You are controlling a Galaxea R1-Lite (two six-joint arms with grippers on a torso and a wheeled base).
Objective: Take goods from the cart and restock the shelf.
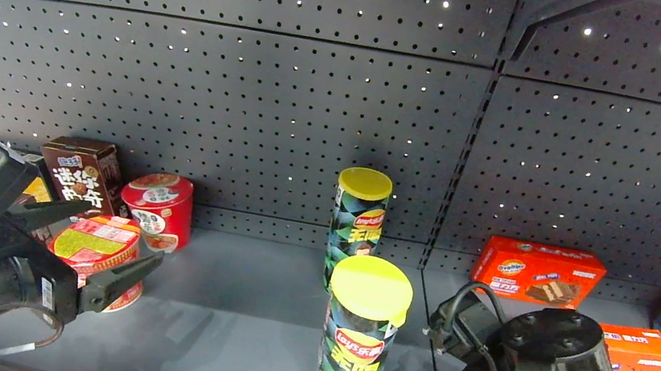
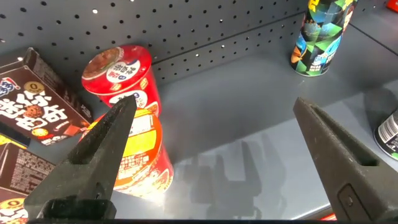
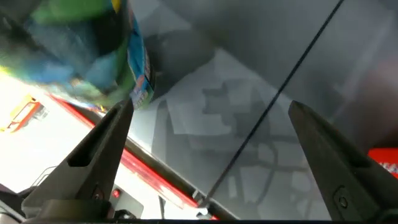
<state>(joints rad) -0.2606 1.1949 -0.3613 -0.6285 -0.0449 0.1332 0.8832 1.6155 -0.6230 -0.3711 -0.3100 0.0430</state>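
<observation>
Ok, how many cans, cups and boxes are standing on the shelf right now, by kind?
Chip cans: 2
Red noodle cups: 2
Orange boxes: 2
Brown boxes: 2
Total: 8

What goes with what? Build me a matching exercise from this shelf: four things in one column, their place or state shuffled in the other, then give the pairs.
Things
1. brown box
2. nearer chips can
3. rear orange box
4. left gripper

Place or state
A. open, beside the front noodle cup
B. right side, at the back
C. yellow lid, near the front edge of the shelf
D. left side, at the back

Pairs: 1-D, 2-C, 3-B, 4-A
</observation>
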